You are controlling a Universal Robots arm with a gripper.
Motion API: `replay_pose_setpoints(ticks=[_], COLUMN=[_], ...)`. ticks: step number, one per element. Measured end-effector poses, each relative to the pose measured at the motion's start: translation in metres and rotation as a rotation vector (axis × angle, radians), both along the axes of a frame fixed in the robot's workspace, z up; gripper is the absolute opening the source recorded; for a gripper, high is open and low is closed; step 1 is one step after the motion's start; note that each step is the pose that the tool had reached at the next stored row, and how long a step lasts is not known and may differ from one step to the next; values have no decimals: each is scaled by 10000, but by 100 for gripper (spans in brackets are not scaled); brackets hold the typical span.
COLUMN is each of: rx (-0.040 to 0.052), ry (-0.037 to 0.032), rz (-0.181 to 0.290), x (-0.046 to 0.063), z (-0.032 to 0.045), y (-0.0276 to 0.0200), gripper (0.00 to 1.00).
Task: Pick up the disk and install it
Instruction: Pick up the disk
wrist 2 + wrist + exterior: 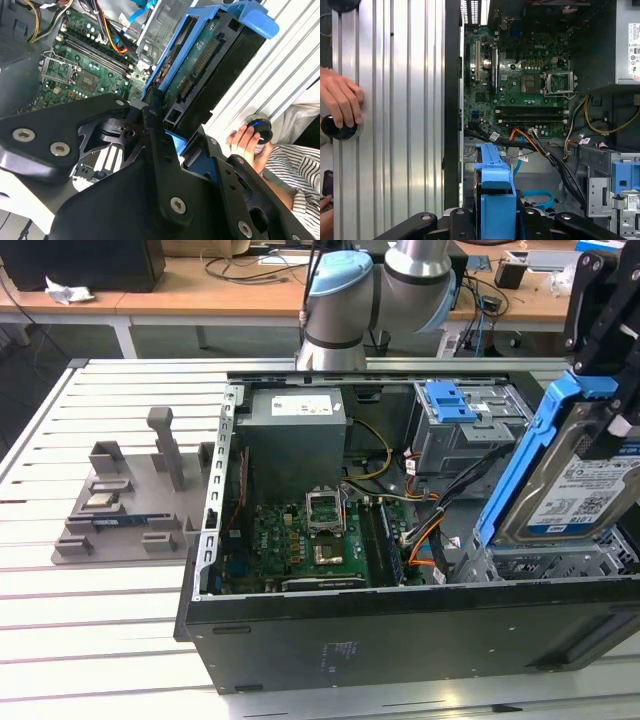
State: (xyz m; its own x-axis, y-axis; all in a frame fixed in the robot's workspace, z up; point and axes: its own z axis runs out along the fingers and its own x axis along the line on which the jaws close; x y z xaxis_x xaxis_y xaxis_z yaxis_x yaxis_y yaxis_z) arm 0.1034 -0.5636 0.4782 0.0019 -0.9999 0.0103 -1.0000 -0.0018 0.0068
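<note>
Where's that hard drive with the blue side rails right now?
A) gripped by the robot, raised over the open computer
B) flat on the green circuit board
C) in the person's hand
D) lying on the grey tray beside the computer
A: the disk sits clamped in the gripper, tilted above the open computer case.

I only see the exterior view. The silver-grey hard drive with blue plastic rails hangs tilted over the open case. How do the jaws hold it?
Observer: In the first wrist view the black jaws stand either side of the silver-grey hard drive, closed on its blue rails.
Operator: Anyone nearby?
Observer: A person's hand rests on a round black knob on the slatted metal table.
Operator: The drive's far face?
Observer: Green circuit board, in the second wrist view.
</note>
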Motion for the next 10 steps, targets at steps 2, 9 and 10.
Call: replay_pose_setpoints(ticks=[2,9,10], rx=[-1,0,0], ry=[1,3,3], rz=[0,-2,-2], x=[35,119,120], z=[-10,-31,-31], y=[1,3,2], gripper=[36,36,36])
